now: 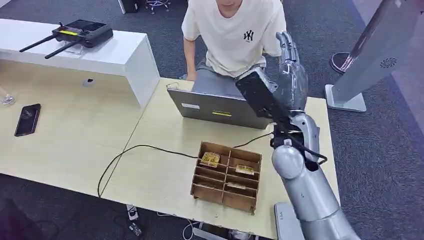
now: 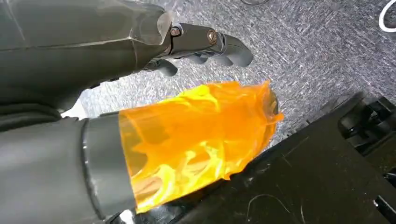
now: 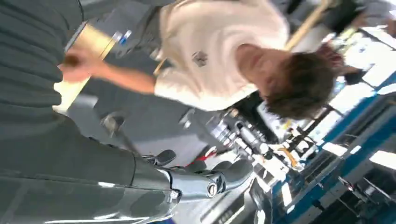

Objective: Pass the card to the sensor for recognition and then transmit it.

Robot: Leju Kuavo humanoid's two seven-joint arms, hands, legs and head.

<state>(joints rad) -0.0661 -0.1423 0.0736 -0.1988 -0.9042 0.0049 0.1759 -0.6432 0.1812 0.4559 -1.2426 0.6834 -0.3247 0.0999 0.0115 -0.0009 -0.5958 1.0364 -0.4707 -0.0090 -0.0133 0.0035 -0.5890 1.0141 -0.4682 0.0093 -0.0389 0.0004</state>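
While the silver right hand (image 1: 290, 70) is lifted at one o'clock toward the seated person in the cream T-shirt (image 1: 235, 30), fingers straight, I cannot tell whether it holds a card; yellowish cards (image 1: 210, 159) lie in the brown wooden compartment box (image 1: 226, 176) on the pale surface (image 1: 160, 170); the hand-over looks unfinished; the left hand (image 2: 205, 44) hangs curled, empty.

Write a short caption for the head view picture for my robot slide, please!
Robot's raised right hand near a seated person behind a laptop, with a wooden compartment box on the table.
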